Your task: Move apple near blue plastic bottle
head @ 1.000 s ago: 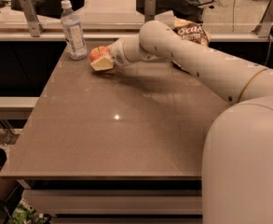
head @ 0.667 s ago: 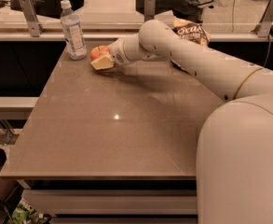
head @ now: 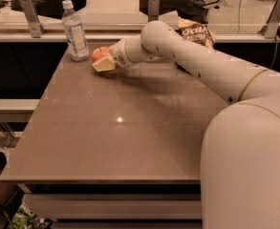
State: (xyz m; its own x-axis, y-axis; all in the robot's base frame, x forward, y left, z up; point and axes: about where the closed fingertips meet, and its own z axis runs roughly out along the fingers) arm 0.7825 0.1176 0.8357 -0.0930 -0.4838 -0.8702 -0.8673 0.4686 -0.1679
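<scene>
The red-orange apple (head: 99, 53) is at the far left of the brown table (head: 120, 137), just right of the clear plastic bottle (head: 76, 32) with a white cap and pale blue label. The bottle stands upright near the far-left corner. My gripper (head: 104, 60) reaches in from the right and is opening at the apple, low over the table. One cream finger (head: 104, 65) covers the apple's near side. A narrow gap separates the apple from the bottle.
A brown and yellow chip bag (head: 197, 33) lies at the table's far edge, behind my arm (head: 201, 61). Metal posts (head: 30, 15) and a counter stand beyond the table. My white base (head: 249, 166) fills the lower right.
</scene>
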